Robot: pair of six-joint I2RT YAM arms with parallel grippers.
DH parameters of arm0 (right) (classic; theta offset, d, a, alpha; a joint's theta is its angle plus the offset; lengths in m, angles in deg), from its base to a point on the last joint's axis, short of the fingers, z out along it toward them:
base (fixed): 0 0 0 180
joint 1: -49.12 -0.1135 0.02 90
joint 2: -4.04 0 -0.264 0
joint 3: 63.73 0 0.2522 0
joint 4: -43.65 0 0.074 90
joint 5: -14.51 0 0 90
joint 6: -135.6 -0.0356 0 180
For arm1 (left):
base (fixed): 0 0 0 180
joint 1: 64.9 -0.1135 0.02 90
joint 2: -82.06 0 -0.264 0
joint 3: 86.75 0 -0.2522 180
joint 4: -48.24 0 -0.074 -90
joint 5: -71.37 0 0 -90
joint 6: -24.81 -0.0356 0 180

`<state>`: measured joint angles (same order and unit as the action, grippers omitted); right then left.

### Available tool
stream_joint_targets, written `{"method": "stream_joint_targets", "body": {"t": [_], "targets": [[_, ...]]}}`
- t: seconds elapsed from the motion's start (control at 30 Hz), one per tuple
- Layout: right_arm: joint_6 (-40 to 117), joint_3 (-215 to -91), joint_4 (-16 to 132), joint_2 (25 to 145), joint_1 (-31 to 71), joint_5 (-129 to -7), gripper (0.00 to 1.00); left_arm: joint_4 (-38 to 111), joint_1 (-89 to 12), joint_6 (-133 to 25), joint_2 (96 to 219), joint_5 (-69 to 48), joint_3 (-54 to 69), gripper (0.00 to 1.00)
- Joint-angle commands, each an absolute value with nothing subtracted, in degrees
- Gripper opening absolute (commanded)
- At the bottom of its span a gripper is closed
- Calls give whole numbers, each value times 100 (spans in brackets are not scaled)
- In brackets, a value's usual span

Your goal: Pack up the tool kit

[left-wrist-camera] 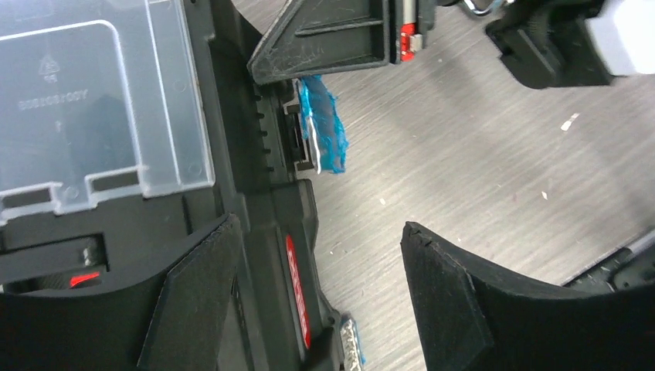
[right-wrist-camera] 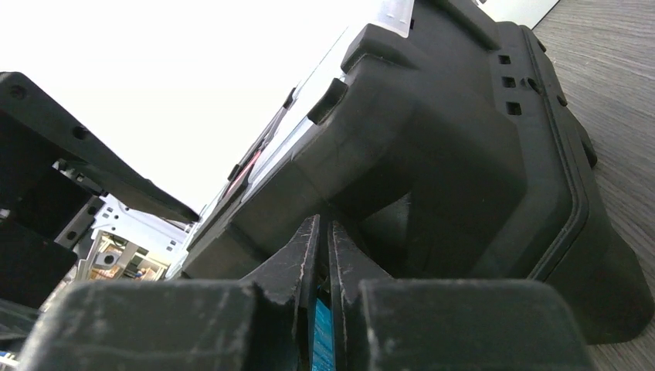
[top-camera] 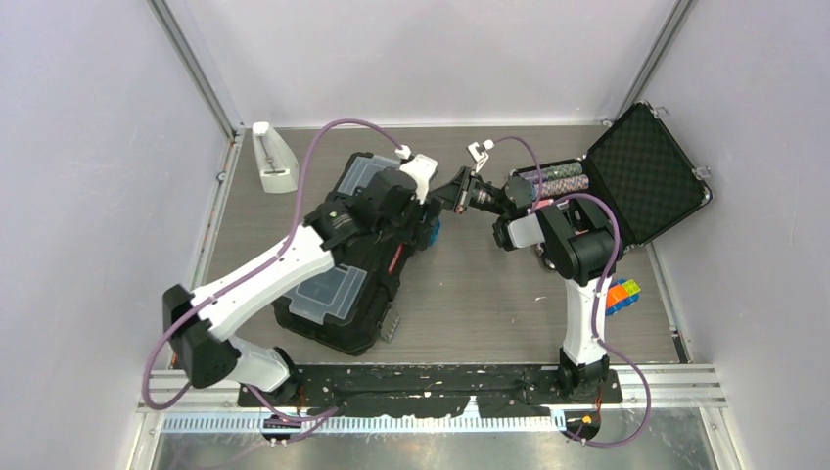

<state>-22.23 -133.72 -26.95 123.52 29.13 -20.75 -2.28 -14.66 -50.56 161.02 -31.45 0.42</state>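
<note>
The toolbox [top-camera: 364, 318] lies closed on the left half of the table [top-camera: 489, 304], angled, with the left arm stretched across its lid. Only the overhead view takes in the whole setting. Well to the right stands a smaller case [top-camera: 651, 181], open, with rows of poker chips [top-camera: 556, 182] inside. A many-coloured cube [top-camera: 622, 294] sits beside the right arm, and a white object [top-camera: 272, 157] stands at the far left.

The left wrist view gives the detail that the overhead one blurs. The left gripper [left-wrist-camera: 320, 224] hangs with its jaws spread wide and gripping nothing, one finger over the toolbox and the other over bare table. Between the fingers runs the box's front edge, with a red label [left-wrist-camera: 292, 286] on it. Above that are a clear lid compartment [left-wrist-camera: 100, 100] and a blue latch [left-wrist-camera: 324, 131] sticking out from the box's side. One scratched black finger of the other arm sits right at the latch's top end.

The right wrist view settles the grip. The right gripper [right-wrist-camera: 324, 228] has its jaws pressed together, with a sliver of blue showing through the gap from behind them, so it is not pinching the blue latch. The toolbox's black end wall fills the view behind, seen from low down near the tabletop.
</note>
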Motion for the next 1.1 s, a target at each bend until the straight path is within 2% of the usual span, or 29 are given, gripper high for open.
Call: {"method": "stream_joint_targets", "body": {"t": [0.0,0.23,0.4,0.5,0.73,1.07], "targets": [[-2185,-13409,-3008,12024,2732,-1827,12,56,-1482,-4838,16629,-3476,-418,75],[-2155,-13418,-2971,11989,2723,-1804,12,-419,-1488,-4534,17488,-3454,-1163,65],[-1656,-13327,-2350,11838,2728,-1816,10,-569,-1602,-4368,17654,-3272,-1287,54],[-1728,-13340,-2467,11861,2728,-1803,10,-735,-1603,-4349,17657,-3252,-1319,50],[-1858,-13387,-2637,11892,2724,-1787,9,-531,-1661,-4279,17234,-3144,-785,49],[-1886,-13417,-2654,11820,2728,-1729,8,4,-1998,-4441,17178,-2188,-562,49]]}}
